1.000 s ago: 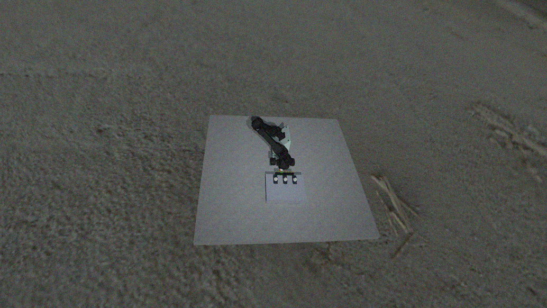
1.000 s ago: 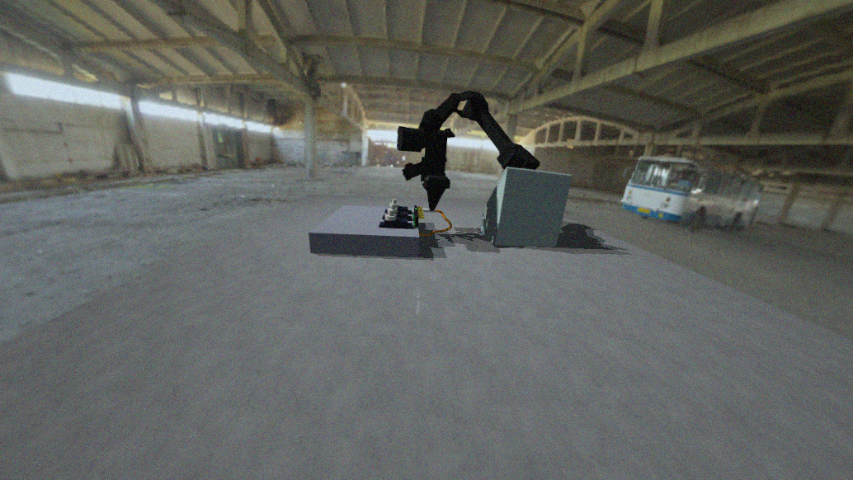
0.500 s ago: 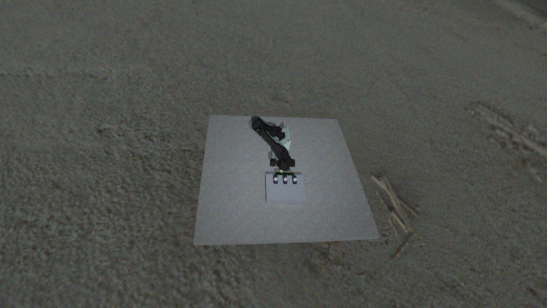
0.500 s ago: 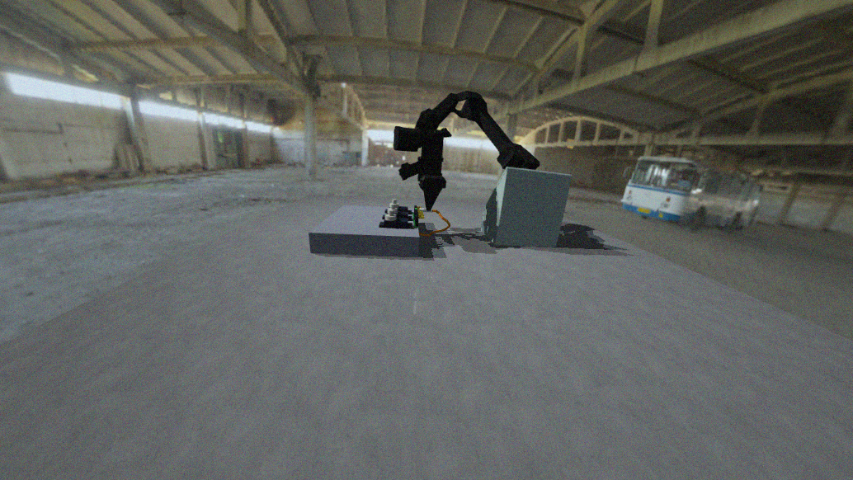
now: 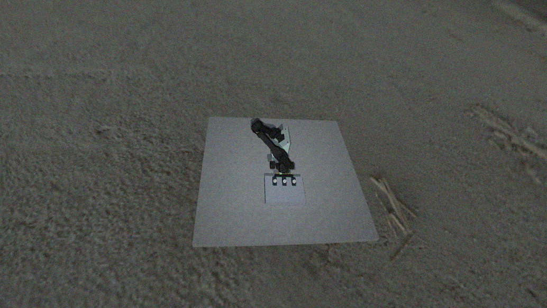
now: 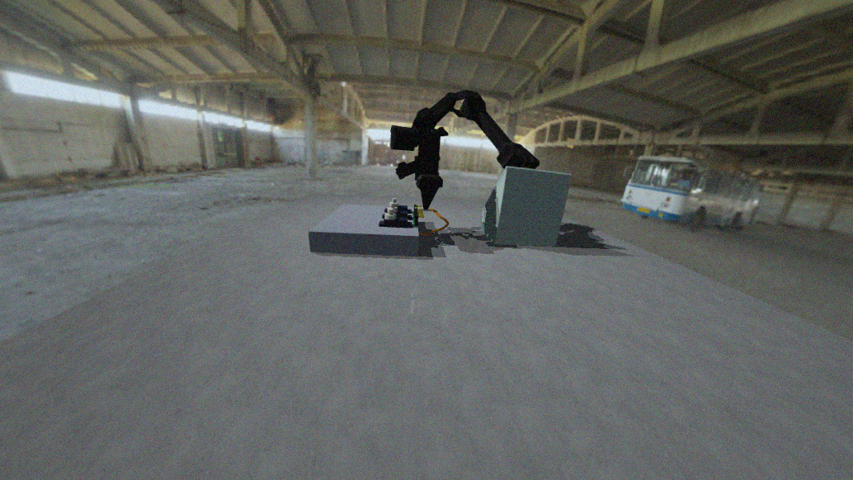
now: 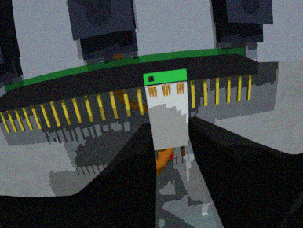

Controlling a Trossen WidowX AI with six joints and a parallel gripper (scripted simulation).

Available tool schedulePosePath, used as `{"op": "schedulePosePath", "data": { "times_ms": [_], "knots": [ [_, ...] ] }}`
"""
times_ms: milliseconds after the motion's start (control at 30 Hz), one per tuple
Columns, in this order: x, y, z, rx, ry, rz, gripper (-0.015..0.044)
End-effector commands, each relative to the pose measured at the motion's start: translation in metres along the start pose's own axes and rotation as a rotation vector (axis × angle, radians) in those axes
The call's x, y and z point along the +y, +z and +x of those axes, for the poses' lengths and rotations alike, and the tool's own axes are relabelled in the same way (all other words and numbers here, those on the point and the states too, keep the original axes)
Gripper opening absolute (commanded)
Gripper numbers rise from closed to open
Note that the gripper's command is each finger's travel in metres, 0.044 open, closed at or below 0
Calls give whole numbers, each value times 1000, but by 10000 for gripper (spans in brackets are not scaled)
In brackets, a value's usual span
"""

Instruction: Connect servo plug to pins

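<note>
A white flat plug (image 7: 169, 126) sits between my fingertips in the wrist view, its front end against the green band (image 7: 169, 76) with a dark dot at its left end. The plug covers the three pins at the band; other yellow pins (image 7: 126, 103) stand straight on both sides. My gripper (image 7: 169, 128) (image 6: 426, 206) is shut on the plug. The orange wire (image 7: 164, 161) leaves the plug's rear at the left, with red and brown beside it; the lead (image 6: 445, 221) loops behind in the exterior view. How far the plug is on the pins is hard to tell.
The grey holder block (image 5: 285, 195) (image 6: 364, 241) carries three dark servo bodies with white tops, just beyond the pin row. A pale green arm base (image 6: 530, 205) stands to the right in the exterior view. The grey table (image 5: 237, 225) lies around them.
</note>
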State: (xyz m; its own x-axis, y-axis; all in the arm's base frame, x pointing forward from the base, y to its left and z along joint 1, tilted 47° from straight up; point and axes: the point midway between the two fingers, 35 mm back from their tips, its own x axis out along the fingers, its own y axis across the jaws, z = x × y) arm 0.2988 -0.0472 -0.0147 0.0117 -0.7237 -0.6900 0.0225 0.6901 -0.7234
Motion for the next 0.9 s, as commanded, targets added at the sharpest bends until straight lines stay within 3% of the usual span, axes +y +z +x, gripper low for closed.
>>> {"op": "schedulePosePath", "data": {
  "times_ms": [0,200,467,867],
  "knots": [
    [0,0,2,-7,-5,1,79],
    [0,-1,0,-7,-4,0,236],
    [1,-1,-58,-7,-2,0,440],
    [1,-1,-58,-7,-2,0,440]
  ]
}}
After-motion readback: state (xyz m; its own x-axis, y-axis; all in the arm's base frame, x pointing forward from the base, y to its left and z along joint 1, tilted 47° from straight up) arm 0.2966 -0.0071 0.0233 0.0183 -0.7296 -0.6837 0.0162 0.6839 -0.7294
